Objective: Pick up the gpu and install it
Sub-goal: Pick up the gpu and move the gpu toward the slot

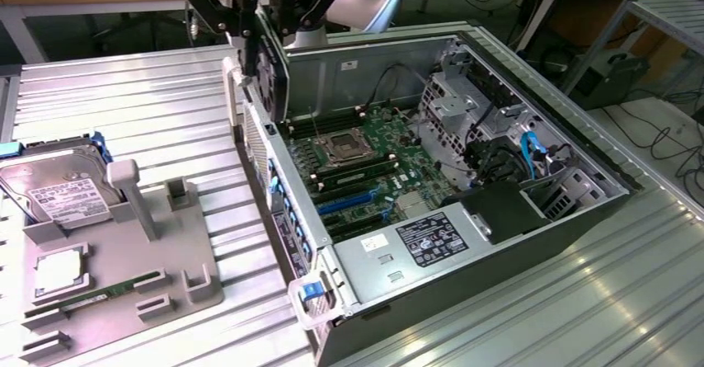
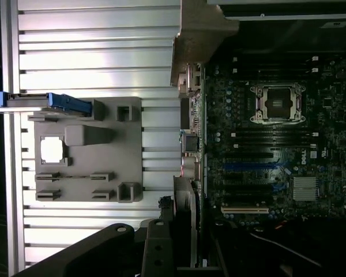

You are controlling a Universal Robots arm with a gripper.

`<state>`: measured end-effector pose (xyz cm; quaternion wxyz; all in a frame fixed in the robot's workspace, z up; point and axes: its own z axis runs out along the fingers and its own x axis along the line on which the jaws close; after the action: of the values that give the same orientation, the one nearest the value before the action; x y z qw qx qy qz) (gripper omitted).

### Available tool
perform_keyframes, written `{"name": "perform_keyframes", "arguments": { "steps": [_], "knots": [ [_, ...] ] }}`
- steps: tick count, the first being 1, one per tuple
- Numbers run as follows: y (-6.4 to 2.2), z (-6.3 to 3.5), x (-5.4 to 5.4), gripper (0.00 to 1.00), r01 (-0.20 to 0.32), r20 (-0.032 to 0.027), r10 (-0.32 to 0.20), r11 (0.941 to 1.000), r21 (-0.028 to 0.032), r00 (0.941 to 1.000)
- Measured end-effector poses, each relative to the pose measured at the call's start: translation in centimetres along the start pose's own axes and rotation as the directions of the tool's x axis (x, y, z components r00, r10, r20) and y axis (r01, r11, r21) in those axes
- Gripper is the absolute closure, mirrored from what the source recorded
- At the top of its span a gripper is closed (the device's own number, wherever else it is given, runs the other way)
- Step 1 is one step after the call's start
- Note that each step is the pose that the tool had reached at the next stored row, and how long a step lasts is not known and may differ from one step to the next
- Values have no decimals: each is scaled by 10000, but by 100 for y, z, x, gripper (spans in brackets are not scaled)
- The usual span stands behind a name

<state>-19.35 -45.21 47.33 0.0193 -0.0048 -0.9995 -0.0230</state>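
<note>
Gripper (image 2: 181, 245) clamped on the gpu (image 2: 188, 202), card held edge-on above the open case (image 1: 363, 70) rear wall, eleven o'clock from the CPU socket (image 1: 339, 146).

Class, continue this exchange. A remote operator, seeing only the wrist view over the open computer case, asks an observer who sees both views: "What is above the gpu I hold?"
Observer: Above the gpu, the black gripper holding it.
Operator: The blue-edged thing on the tray?
Observer: A hard drive, white label showing.
Operator: Beyond the expansion slots?
Observer: A power supply with a black label.
</note>
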Motion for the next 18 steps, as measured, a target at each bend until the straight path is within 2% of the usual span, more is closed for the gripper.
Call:
{"name": "perform_keyframes", "arguments": {
  "steps": [18],
  "knots": [
    [2,-9,-238,73,0,0,0,10000,0,10000]
  ]
}}
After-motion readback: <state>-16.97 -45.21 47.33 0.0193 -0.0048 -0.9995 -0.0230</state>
